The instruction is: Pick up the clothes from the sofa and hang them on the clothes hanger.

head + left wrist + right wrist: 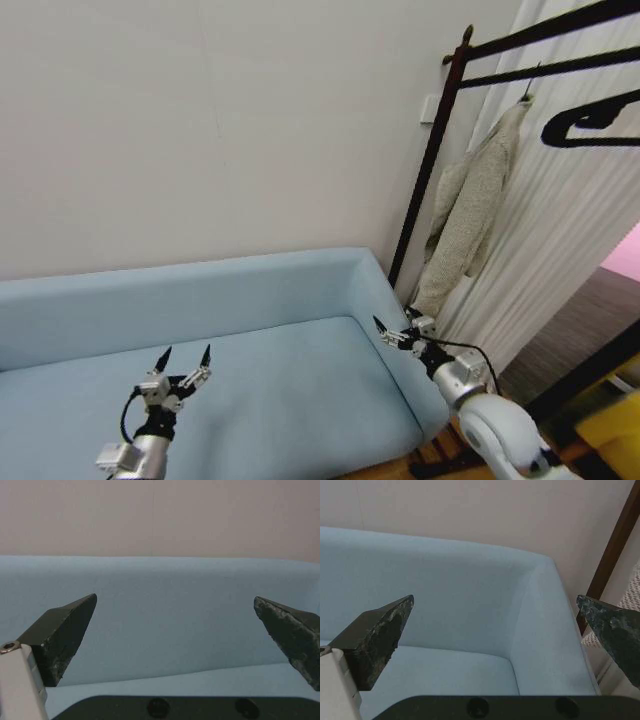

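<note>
L end effector (pixel 187 351) & R end effector (pixel 394 320) both spread, low in frame. Cream knit sweater (pixel 470 205) hangs upper right, so best retract w/o snagging it.

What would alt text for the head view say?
A beige sweater hangs on a dark clothes rack beside a pale blue sofa. The left gripper hovers over the seat and the right gripper by the armrest, both with jaws open.
</note>
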